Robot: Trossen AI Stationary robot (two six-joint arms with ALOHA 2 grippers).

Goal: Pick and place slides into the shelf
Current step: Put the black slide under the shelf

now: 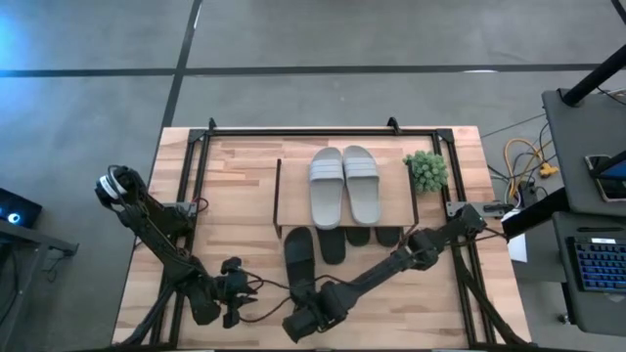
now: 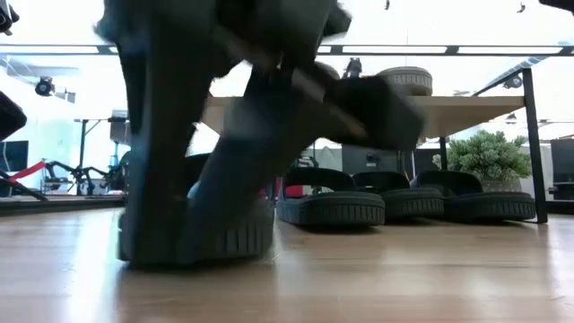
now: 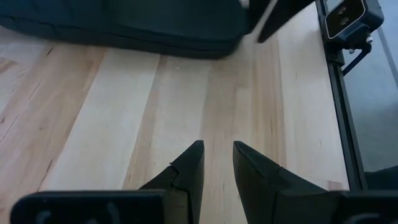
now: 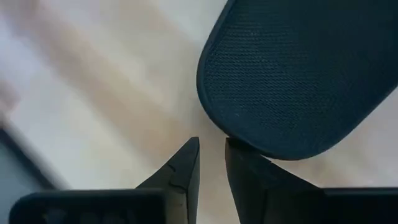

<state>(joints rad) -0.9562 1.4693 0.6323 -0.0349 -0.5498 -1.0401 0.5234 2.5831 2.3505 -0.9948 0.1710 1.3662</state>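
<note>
At the lower left of the high view, the left gripper [image 1: 232, 293] is parked over the light wooden desk [image 1: 235, 186], its fingers [image 3: 186, 168] set narrowly apart around nothing. Just right of it, at lower centre, a loose black ribbed-strap slide sandal [image 1: 298, 256] lies flat on the desk before the shelf, its long axis running up-down in the frame, one rounded end toward the right gripper [image 1: 311, 315]. That gripper's fingers [image 4: 186, 165] are nearly closed at the sole's edge; a grip cannot be confirmed. The step is judged to be the pushing of this slide in under the shelf. Next, a further push along the desk, in under the small low wood-topped shelf [image 1: 293, 200], at centre, is called for. The grey-white pair [image 1: 344, 184] rests on top.
</note>
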